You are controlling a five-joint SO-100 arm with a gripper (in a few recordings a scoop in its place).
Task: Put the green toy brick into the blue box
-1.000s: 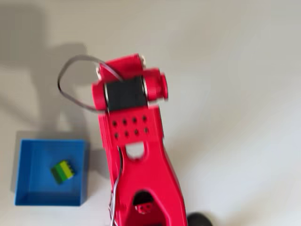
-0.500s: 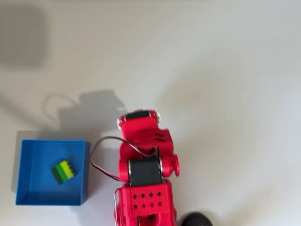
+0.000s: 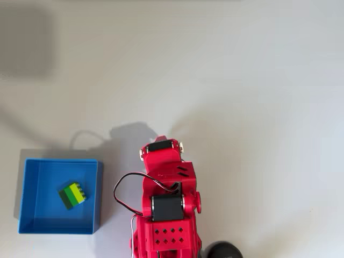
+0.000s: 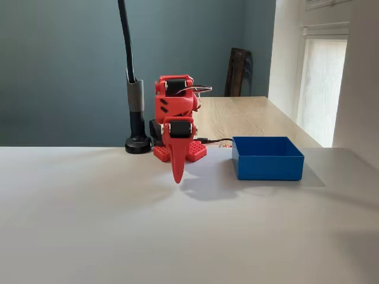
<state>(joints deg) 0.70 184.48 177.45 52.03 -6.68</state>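
While green toy brick (image 3: 73,195) lies inside blue box (image 3: 32,226), red gripper (image 4: 177,179) hangs folded near arm base, tip down above table (image 4: 89,225), fingers together, holding nothing.

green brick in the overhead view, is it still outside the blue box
No, the green toy brick lies on the floor of the blue box, inside its walls.

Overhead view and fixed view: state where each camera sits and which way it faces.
Overhead view: above the table, looking straight down; the folded red arm at the bottom edge, the blue box holding the green toy brick at left.
Fixed view: low at table level, facing the arm head-on; its gripper points down.
Shared: arm and box.
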